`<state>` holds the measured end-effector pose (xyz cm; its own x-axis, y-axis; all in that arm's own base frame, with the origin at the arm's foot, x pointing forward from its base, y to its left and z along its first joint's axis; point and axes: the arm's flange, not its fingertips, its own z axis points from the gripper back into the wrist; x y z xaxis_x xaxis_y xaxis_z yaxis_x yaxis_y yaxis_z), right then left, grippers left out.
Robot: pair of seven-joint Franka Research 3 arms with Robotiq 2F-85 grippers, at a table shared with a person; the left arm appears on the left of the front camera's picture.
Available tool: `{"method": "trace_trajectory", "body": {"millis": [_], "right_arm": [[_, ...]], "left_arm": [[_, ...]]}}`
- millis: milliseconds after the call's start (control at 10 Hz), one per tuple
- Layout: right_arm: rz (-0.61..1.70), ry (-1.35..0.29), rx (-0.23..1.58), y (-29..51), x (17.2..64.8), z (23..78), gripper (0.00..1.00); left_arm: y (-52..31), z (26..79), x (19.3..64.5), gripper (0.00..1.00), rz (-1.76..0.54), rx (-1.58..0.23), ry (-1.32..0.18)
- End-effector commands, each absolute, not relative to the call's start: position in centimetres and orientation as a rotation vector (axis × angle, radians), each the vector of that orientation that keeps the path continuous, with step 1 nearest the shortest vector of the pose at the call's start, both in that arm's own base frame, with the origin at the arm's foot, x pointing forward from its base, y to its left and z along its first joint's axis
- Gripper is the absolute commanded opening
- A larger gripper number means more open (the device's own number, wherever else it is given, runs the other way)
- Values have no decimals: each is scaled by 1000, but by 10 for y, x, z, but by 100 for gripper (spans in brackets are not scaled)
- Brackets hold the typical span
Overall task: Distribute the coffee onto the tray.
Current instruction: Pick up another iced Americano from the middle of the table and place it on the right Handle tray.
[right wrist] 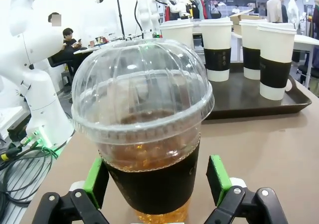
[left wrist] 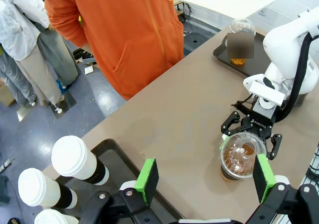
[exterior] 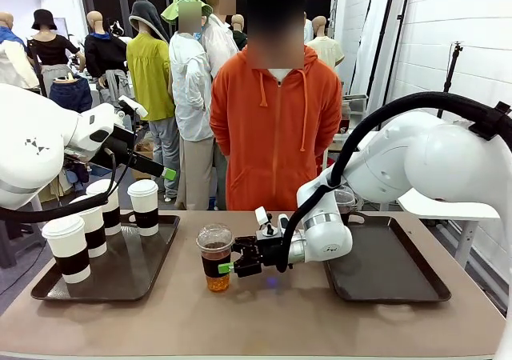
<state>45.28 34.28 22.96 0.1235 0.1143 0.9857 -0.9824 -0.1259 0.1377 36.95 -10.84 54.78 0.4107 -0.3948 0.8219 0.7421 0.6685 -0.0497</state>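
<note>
Right tool (right wrist: 157, 184) brackets the iced cup (right wrist: 144, 134) — second cup (left wrist: 241, 40) beyond

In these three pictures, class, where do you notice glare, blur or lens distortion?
Right wrist view: bright glare spots on the clear dome lid; the cup bulges from closeness to the wide-angle lens. Left wrist view: a blurred patch covers the far clear cup; the table edge runs slanted. Front view: sharp but for blurred patches over faces, evenly lit.

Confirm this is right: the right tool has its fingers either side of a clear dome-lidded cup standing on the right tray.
Not quite. The right tool does have its fingers either side of the clear dome-lidded cup, but the cup stands on the bare table between the two trays, not on the right tray. The front view shows this.
</note>
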Motion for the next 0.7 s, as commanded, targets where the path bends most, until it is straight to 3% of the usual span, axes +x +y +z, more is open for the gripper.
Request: {"method": "trace_trajectory", "body": {"millis": [0, 600], "right_arm": [[1256, -930, 1289, 357, 459, 228, 100], [1287, -848, 1341, 381, 460, 229, 100]], "left_arm": [[-107, 547, 370, 100, -743, -449, -883], [-107, 547, 370, 100, -743, -449, -883]]}}
